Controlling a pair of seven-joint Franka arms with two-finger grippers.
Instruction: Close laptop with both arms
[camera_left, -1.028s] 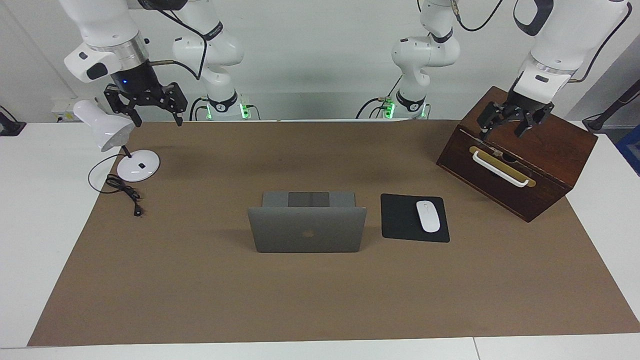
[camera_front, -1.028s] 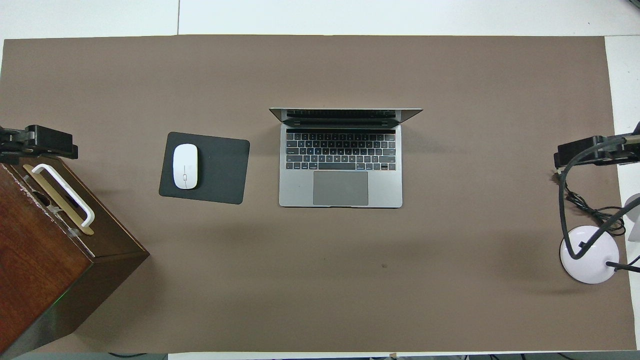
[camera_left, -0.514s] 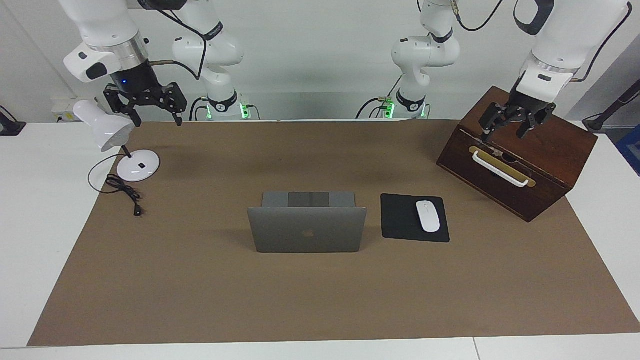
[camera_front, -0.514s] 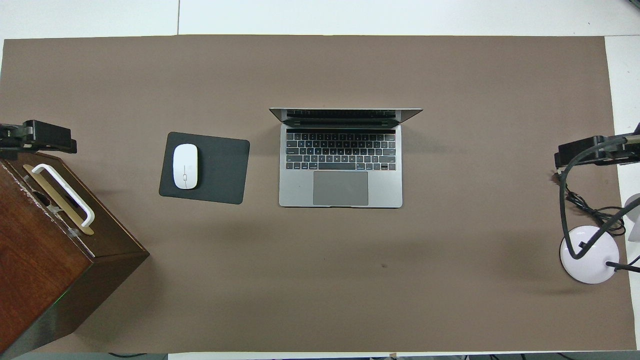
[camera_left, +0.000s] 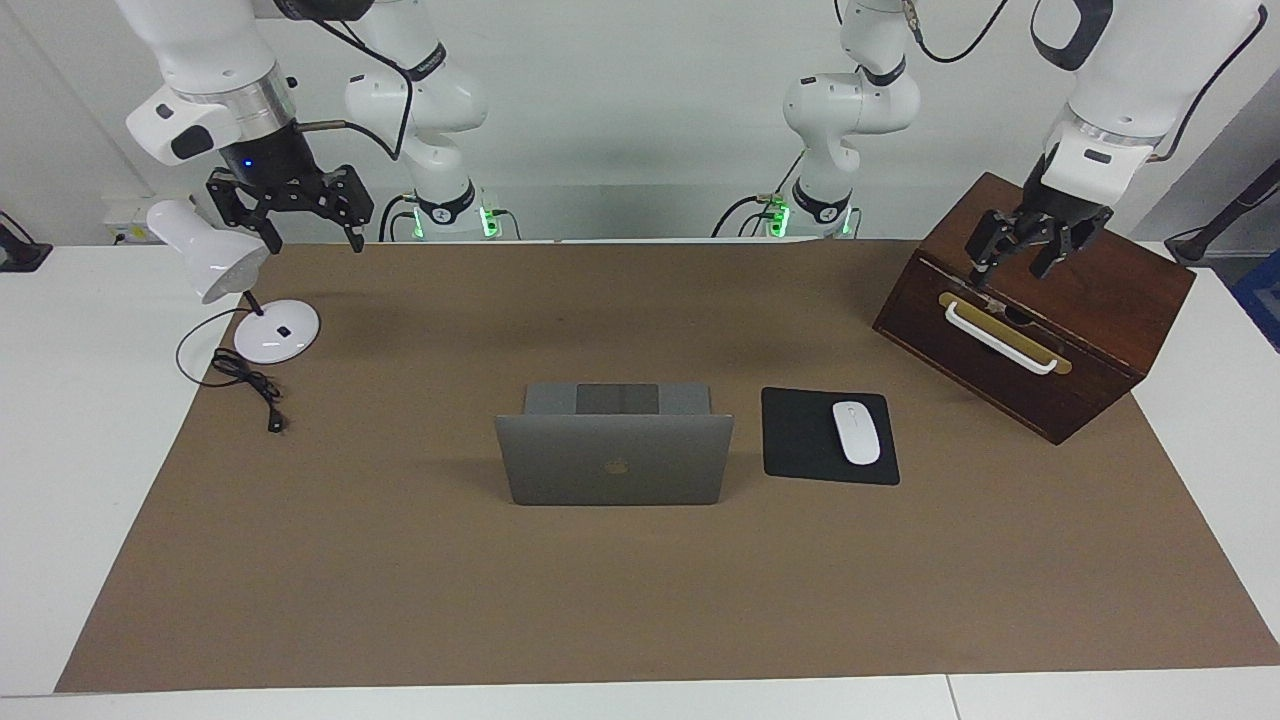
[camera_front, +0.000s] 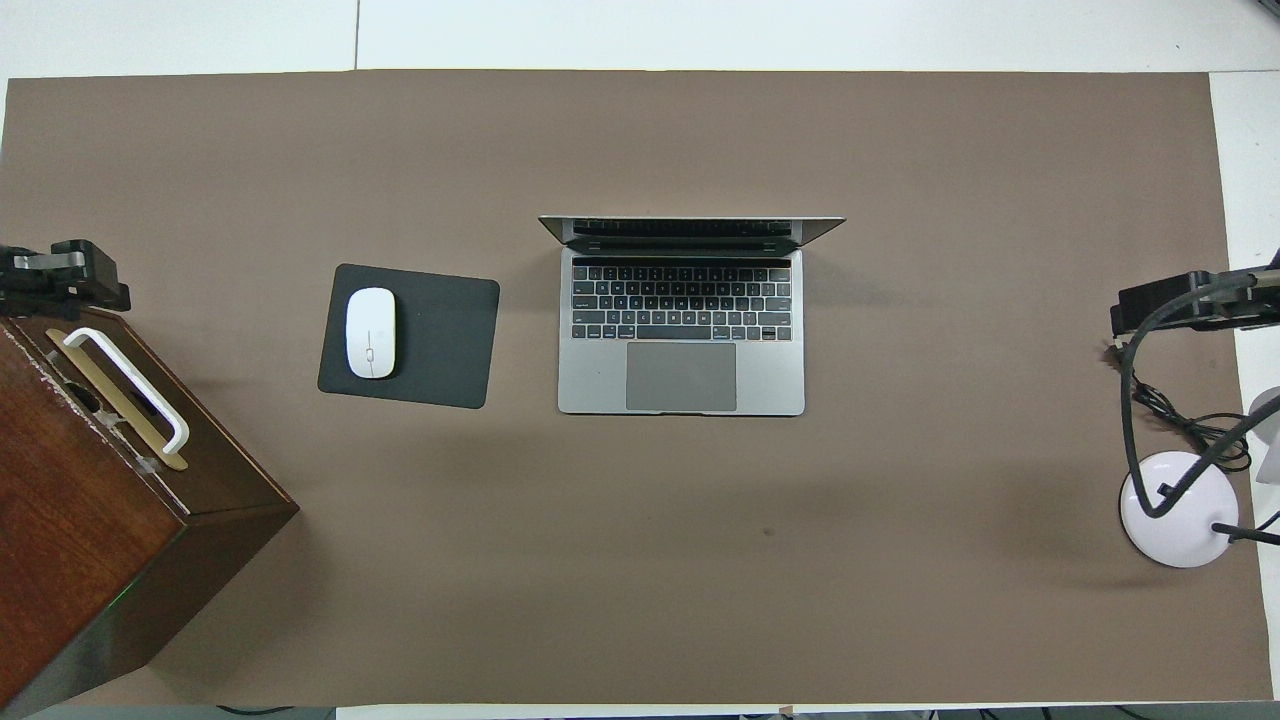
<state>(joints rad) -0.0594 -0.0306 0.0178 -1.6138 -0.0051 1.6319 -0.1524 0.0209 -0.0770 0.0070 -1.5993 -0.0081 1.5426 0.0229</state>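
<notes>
While both white robot arms hang high at their own ends of the white desk (camera_left: 60, 450), no closing has begun, so I think this is the very first step: getting to the laptop. Closest to the robots, the right arm's black pincer (camera_left: 316, 243) is over the edge of the flat brown mat (camera_left: 640, 600), beside the head of the white desk lamp (camera_left: 215, 262); it is wide open and holds nothing. The left arm's black pincer (camera_left: 1012, 270) is over the top of the dark brown wooden box with a white handle (camera_left: 1100, 290); I cannot tell if it is open or closed, and it holds nothing. Farther out, in the middle of the mat, sits the thin silver-grey metal laptop (camera_left: 615, 460). It is open, its lid stands up, and its dark keys face the robots. Just beside it, toward the left arm's end, lies a flat black mouse pad (camera_left: 800, 435) with a small white mouse (camera_left: 856, 432) on it. Next, I think both pincers must come over to the lid's top edge, one at each corner, and push it gently down toward the keys.
</notes>
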